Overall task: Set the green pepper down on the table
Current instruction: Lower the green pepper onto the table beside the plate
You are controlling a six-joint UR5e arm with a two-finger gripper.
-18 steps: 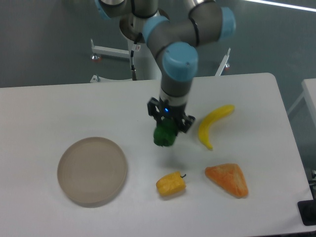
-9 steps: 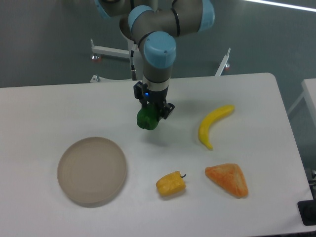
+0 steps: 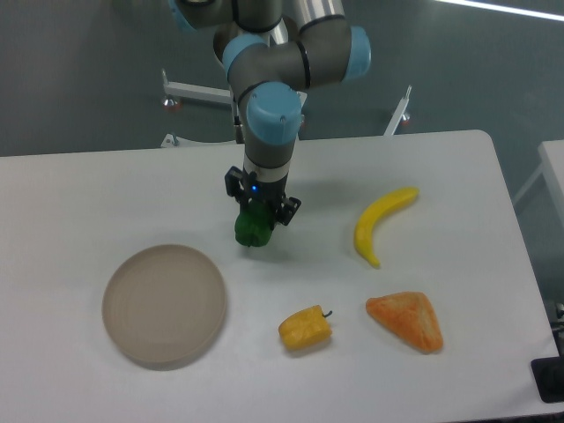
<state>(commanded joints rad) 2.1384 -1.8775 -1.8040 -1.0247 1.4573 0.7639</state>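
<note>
The green pepper (image 3: 253,228) is a small dark green glossy lump, held in my gripper (image 3: 257,210) near the middle of the white table (image 3: 106,194). Its lower end is at or just above the tabletop; I cannot tell whether it touches. The fingers are shut on the pepper's upper part, with the arm coming down from the back.
A round beige plate (image 3: 164,304) lies at the front left. A yellow-orange pepper (image 3: 305,328) lies in front of the gripper. A yellow banana (image 3: 382,222) and an orange wedge (image 3: 406,321) lie to the right.
My gripper has carried the green pepper left and away from the banana, then lowered it toward the tabletop. The other objects have not moved.
</note>
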